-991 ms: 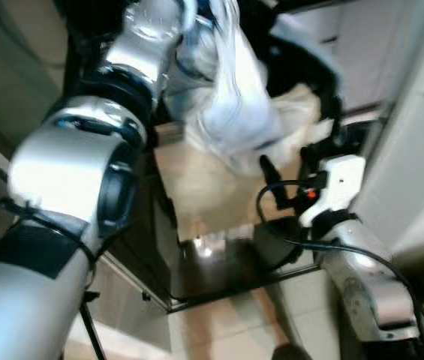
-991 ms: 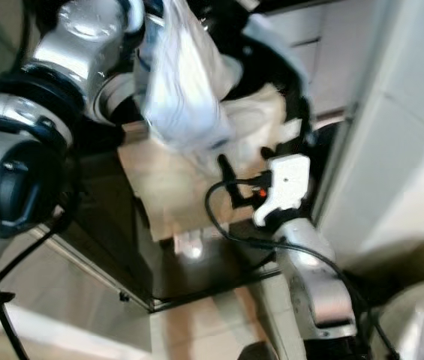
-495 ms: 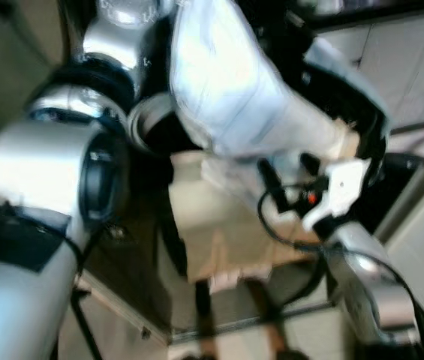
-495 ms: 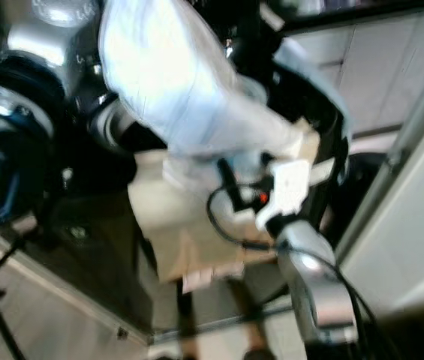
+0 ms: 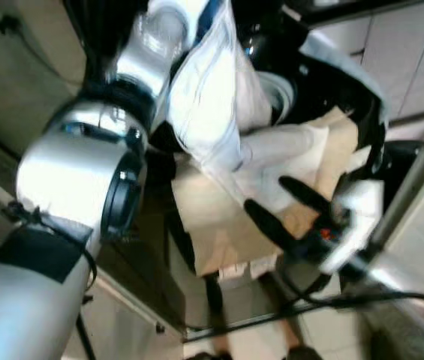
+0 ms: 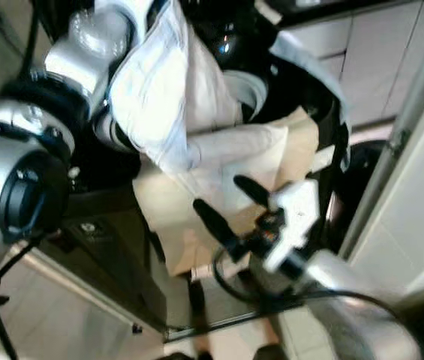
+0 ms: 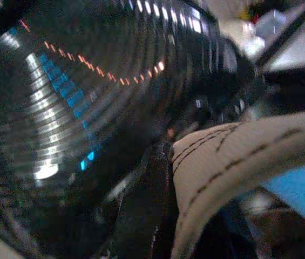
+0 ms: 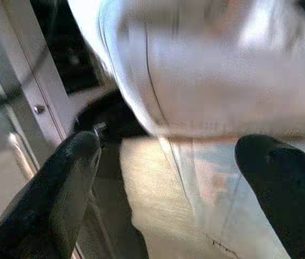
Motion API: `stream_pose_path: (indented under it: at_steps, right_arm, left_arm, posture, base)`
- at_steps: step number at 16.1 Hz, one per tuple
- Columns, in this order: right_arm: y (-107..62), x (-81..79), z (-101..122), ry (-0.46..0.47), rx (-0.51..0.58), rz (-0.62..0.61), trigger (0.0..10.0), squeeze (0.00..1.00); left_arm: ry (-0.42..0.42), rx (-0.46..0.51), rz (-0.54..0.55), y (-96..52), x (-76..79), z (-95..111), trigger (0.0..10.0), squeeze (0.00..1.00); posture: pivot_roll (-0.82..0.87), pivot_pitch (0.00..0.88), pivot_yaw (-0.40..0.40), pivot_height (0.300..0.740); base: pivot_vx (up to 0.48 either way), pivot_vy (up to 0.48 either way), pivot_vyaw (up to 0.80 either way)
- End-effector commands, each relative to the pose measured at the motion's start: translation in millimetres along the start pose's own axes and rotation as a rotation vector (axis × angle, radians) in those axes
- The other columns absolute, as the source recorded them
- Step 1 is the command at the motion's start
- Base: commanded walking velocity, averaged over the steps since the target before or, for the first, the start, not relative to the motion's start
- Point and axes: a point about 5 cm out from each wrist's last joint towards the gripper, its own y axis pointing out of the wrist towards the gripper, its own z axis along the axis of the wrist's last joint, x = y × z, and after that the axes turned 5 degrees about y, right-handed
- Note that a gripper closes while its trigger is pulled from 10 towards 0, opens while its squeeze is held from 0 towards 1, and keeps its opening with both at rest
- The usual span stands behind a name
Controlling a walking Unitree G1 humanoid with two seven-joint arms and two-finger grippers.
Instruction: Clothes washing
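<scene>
below the white garment (image 5: 212, 97), right gripper (image 5: 275, 202) spread wide

The garment (image 5: 212, 105) is pale cloth, soft and creased, with dark stitched seams along a thick hem (image 7: 238, 156). The washer drum (image 7: 71, 102) is ribbed metal, glossy with glints. The left arm (image 5: 84, 165) has a brushed silver metal shell with black matt joints. The right pincer (image 5: 283, 206) has smooth matt black fingers (image 8: 60, 183). The floor (image 6: 69, 307) looks like smooth pale tile.

Pale tiled wall (image 5: 414, 52); perhaps a tan cardboard sheet (image 5: 219, 225) below.
</scene>
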Motion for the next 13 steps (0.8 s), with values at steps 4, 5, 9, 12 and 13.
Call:
stream_pose_path:
  at_steps: [4, 5, 9, 12, 13]
  right_arm:
    - [-11.2, -1.6, 53, -0.066, 0.145, 0.011, 10.0, 0.00]
    - [-11.3, -3.4, 55, -0.045, 0.163, 0.001, 10.0, 0.00]
    - [-5.2, -8.5, 53, 0.048, 0.183, -0.003, 10.0, 0.00]
    - [0.9, -9.7, 51, 0.088, 0.178, -0.001, 10.0, 0.00]
    - [1.5, -9.4, 50, 0.093, 0.176, -0.003, 10.0, 0.00]
  left_arm:
    - [0.089, -0.179, -0.071, -6.1, 19.1, -48, 10.0, 0.00]
    - [0.098, -0.204, -0.103, -8.0, 26.6, -56, 10.0, 1.00]
    - [0.589, -0.188, -0.120, -9.4, 27.4, -62, 10.0, 1.00]
    - [1.006, -0.077, -0.014, -6.1, 8.6, -43, 10.0, 1.00]
    - [1.019, -0.071, -0.001, -5.7, 5.8, -40, 10.0, 1.00]
  posture:
    - [-0.44, 0.013, 0.278, 0.740]
    - [-0.44, 0.020, 0.280, 0.740]
    - [-0.43, 0.029, 0.275, 0.740]
    - [-0.42, 0.031, 0.274, 0.740]
    - [-0.41, 0.029, 0.272, 0.740]
  base:
    - [0.000, 0.000, 0.00]
    - [0.000, 0.000, 0.00]
    - [0.000, 0.000, 0.00]
    - [0.000, 0.000, 0.00]
    - [0.000, 0.000, 0.00]
